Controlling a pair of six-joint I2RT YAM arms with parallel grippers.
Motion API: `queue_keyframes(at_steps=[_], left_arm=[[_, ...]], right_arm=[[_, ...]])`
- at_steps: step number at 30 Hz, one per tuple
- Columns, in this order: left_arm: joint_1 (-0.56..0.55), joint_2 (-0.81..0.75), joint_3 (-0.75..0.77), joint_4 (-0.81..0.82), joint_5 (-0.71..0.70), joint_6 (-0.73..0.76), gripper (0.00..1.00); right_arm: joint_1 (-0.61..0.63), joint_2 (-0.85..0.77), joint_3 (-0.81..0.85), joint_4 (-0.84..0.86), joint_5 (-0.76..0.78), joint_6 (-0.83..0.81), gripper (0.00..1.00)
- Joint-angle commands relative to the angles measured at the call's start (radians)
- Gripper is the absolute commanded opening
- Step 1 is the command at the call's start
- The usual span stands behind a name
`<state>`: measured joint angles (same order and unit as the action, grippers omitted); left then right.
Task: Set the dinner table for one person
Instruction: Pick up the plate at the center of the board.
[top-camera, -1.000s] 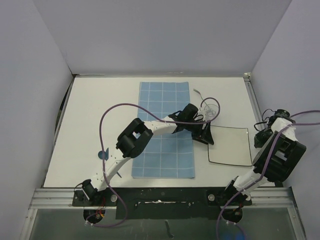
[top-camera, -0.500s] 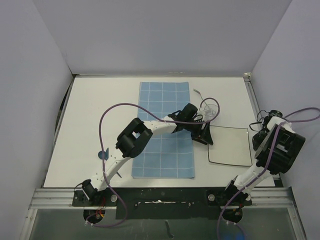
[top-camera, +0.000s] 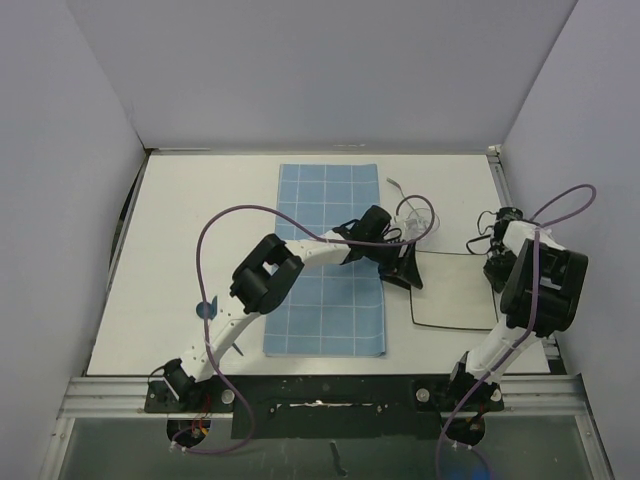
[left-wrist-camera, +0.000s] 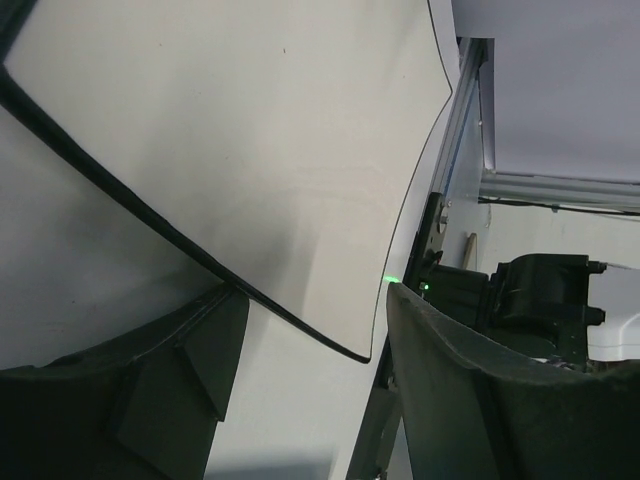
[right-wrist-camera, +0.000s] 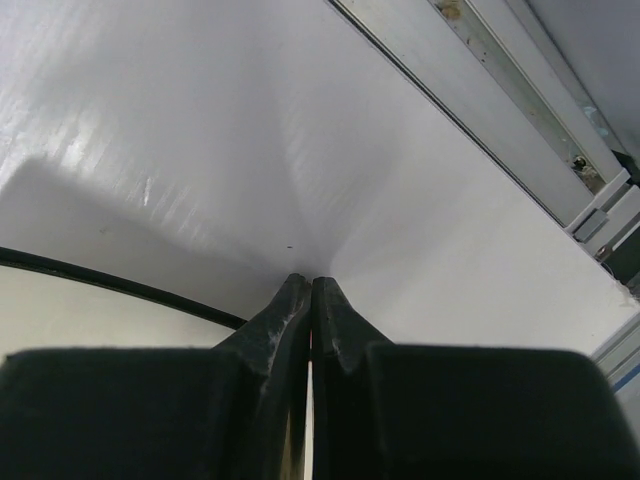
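Left hand (top-camera: 404, 270), half open, straddles the plate's (top-camera: 455, 295) left rim; right hand (top-camera: 493, 268), shut, sits at its right rim.

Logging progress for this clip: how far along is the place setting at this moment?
Done: the blue mat lies spread on the table. In hand: the left gripper, open, straddles the left rim of the black-rimmed plate, which lies right of the mat; the right gripper is shut and empty by the plate's right edge. Left: plate onto the mat, then the glass and the metal utensil beyond it.
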<state>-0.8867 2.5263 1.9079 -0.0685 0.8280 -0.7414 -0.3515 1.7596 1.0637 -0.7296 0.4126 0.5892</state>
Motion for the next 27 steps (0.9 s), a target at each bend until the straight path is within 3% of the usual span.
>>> queue_keyframes(at_steps=[1, 5, 10, 12, 22, 27], left_arm=[[0.001, 0.035, -0.059, -0.070, -0.092, 0.021, 0.59], [0.000, 0.038, -0.060, -0.069, -0.100, 0.021, 0.59], [-0.041, 0.100, 0.189, -0.520, -0.371, 0.190, 0.59], [-0.050, 0.134, 0.256, -0.615, -0.433, 0.207, 0.57], [-0.086, 0.135, 0.201, -0.572, -0.472, 0.148, 0.56], [-0.107, 0.152, 0.244, -0.559, -0.470, 0.146, 0.56]], right_arm=[[0.076, 0.059, -0.008, -0.002, -0.101, 0.078, 0.00], [0.128, 0.080, 0.003, -0.002, -0.115, 0.094, 0.00], [0.157, 0.106, 0.012, -0.001, -0.123, 0.105, 0.00], [0.160, 0.110, 0.013, 0.003, -0.127, 0.107, 0.00], [0.161, 0.120, 0.001, 0.021, -0.154, 0.098, 0.00], [0.163, 0.131, -0.008, 0.042, -0.183, 0.095, 0.00]])
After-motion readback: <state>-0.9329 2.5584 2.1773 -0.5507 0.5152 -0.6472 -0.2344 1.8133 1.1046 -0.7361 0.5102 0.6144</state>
